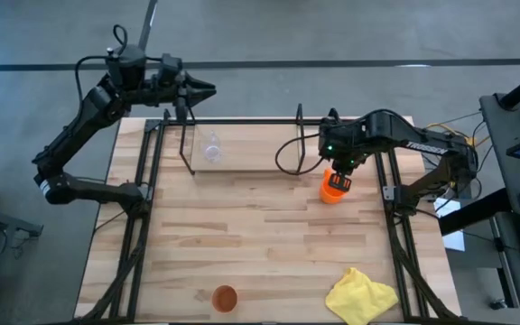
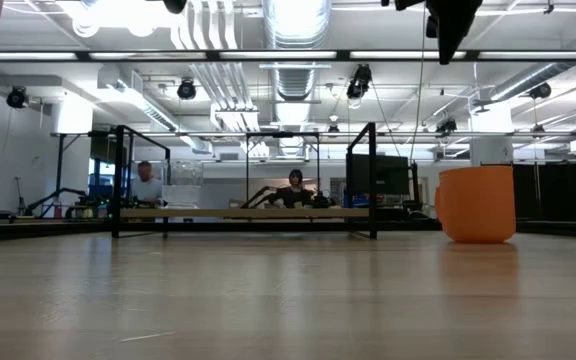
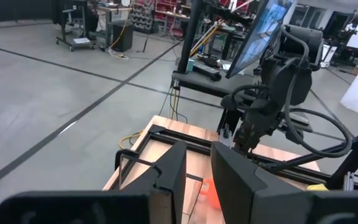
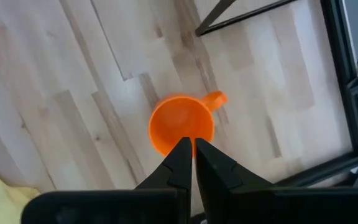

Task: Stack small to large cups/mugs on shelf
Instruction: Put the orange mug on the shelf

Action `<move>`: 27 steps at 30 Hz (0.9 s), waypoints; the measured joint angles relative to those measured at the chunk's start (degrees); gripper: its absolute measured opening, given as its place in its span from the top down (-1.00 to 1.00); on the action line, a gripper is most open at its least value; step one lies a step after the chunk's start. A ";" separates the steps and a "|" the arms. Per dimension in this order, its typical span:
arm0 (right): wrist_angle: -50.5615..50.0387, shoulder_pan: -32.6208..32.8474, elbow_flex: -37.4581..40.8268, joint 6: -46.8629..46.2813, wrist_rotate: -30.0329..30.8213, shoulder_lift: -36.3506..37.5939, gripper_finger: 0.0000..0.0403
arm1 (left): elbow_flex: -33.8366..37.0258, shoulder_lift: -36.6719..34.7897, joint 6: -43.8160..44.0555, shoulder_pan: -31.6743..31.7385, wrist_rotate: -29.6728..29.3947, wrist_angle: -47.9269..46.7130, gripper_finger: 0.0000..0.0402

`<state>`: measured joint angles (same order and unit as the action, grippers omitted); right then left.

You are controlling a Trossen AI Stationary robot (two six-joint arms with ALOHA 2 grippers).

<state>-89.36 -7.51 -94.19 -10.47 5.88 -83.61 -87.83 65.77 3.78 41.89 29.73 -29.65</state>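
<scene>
The bright orange mug point(image 1: 331, 190) stands upright on the table right of the black wire rack point(image 1: 242, 144), its handle point(image 4: 215, 98) toward the far left. My right gripper point(image 4: 193, 144) hovers above its rim, pointing down, fingers shut; in the low view the mug point(image 2: 476, 205) stands clear below it. The tiny clear glass point(image 1: 212, 150) stands inside the rack frame. The terracotta-tan tumbler point(image 1: 225, 298) stands upright at the near edge. My left gripper point(image 1: 208, 90) waits beyond the table's far edge, behind the rack's left end, with a narrow gap between its fingers.
A crumpled yellow cloth point(image 1: 361, 295) lies at the near right corner. Black frame rails point(image 1: 395, 194) run along both sides of the table. The middle of the wooden table point(image 1: 260, 230) is bare. People sit in the room beyond the rack point(image 2: 243, 180).
</scene>
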 joint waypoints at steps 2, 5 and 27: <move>0.34 0.00 0.00 0.25 0.16 0.00 0.94 | 0.00 -0.18 0.02 0.00 0.01 0.05 0.70; 1.00 0.00 0.00 0.37 0.19 0.00 0.94 | 0.02 -0.34 0.05 0.00 0.01 0.02 0.70; 2.65 0.00 0.00 -12.03 -0.08 0.31 0.94 | 0.07 -0.67 0.06 0.00 0.02 0.00 0.70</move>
<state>-86.71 -7.51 -94.19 -22.50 5.80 -83.30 -87.77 65.10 3.84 41.89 29.75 -29.65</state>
